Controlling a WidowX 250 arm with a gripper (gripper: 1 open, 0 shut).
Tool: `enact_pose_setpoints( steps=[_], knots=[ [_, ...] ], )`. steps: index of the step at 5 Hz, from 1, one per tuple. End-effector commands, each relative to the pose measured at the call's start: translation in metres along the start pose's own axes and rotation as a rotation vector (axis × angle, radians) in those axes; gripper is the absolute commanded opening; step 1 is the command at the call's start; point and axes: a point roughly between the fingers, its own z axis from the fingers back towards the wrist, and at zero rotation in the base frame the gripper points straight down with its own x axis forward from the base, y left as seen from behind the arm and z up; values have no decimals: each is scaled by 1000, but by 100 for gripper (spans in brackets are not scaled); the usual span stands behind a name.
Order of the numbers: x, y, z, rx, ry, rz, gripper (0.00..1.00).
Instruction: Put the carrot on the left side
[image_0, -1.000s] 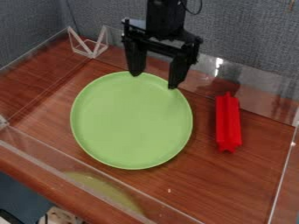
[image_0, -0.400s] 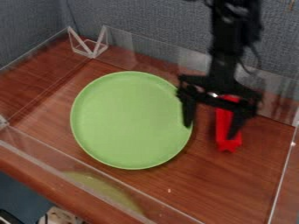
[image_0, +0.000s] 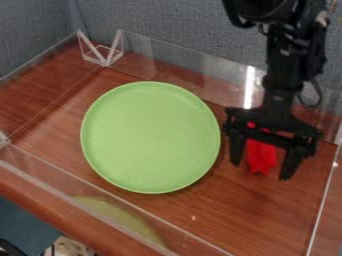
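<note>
Jaws spread wide, your gripper (image_0: 270, 158) points down over the carrot (image_0: 265, 158) — it lies between the fingers, right of the plate (image_0: 150, 136), long axis crossing the gap — nothing pinched yet.

There are no words, numbers, labels or signs to read here on anything.
</note>
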Motion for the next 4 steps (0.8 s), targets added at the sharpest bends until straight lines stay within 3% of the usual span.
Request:
enact_pose_setpoints(
  steps=[1,4],
  knots=[
    [8,-10,13,-15,-55,12,100],
    [42,2,-3,-1,-66,56,100]
  ],
)
